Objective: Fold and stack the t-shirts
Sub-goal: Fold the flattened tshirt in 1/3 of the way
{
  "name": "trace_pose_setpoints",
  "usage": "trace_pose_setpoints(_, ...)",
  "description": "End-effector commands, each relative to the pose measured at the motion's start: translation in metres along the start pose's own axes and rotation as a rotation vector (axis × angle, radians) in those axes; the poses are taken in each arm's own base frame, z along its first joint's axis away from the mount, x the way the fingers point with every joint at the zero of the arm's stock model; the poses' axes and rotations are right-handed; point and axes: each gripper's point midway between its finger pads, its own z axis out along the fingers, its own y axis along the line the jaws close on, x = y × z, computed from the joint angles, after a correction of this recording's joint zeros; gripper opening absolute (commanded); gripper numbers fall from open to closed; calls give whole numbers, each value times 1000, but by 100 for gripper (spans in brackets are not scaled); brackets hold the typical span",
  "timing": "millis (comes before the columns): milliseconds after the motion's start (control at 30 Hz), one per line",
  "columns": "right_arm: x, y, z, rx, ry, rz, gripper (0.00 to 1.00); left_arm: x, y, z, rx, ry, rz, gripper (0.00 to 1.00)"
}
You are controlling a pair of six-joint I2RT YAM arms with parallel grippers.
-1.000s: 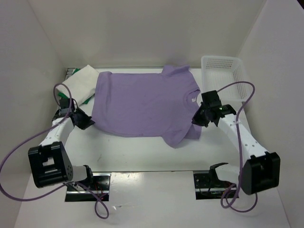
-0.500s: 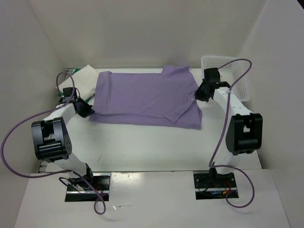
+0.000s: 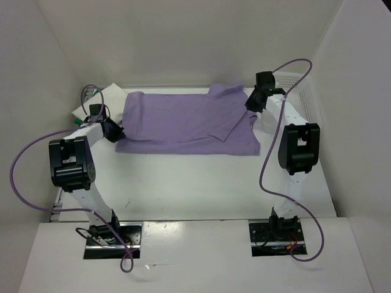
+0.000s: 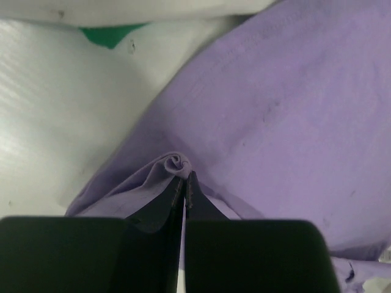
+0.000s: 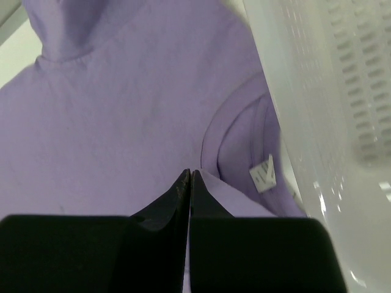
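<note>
The lavender t-shirt (image 3: 183,122) lies across the back of the table with its near part doubled over toward the far edge. My left gripper (image 3: 115,131) is shut on a bunched bit of the shirt's left edge, which shows in the left wrist view (image 4: 177,163) at the fingertips (image 4: 184,177). My right gripper (image 3: 252,105) is shut on a fold of the same shirt by the collar (image 5: 244,131), seen between the tips (image 5: 189,173). The white t-shirt (image 3: 101,101) lies at the back left, with a bit of the green t-shirt (image 4: 110,35) showing beneath it.
The white lattice basket (image 3: 305,97) stands at the back right, close beside my right gripper; its wall (image 5: 342,91) fills the right of the right wrist view. White walls close in the back and both sides. Purple cables loop from both arms.
Both grippers have moved away from the arm bases toward the back, carrying the lavender shirt's near edge over itself. The shirt now looks shorter front to back.
</note>
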Motion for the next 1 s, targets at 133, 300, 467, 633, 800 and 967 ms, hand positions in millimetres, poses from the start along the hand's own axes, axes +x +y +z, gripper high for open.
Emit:
trace_pose_setpoints(133, -24, 0, 25, 32, -63, -27, 0, -15, -6, 18, 3, -42, -44, 1)
trace_pose_setpoints(300, -30, 0, 23, 41, -83, -25, 5, -20, -21, 0, 84, -99, -100, 20)
trace_pose_setpoints(467, -40, 11, -17, -20, -114, -20, 22, -43, -43, -55, 183, -245, -97, 39)
trace_pose_setpoints(633, -22, 6, -48, -66, -93, -23, 32, -54, -20, -84, 148, -300, -121, 43)
trace_pose_setpoints(800, 18, -19, -85, -83, -80, -4, 1, 0, 25, -59, 70, -149, -149, 43)
trace_pose_setpoints(967, 86, -81, -74, 26, 50, 35, 7, 15, 46, -50, 51, -90, -188, 43)
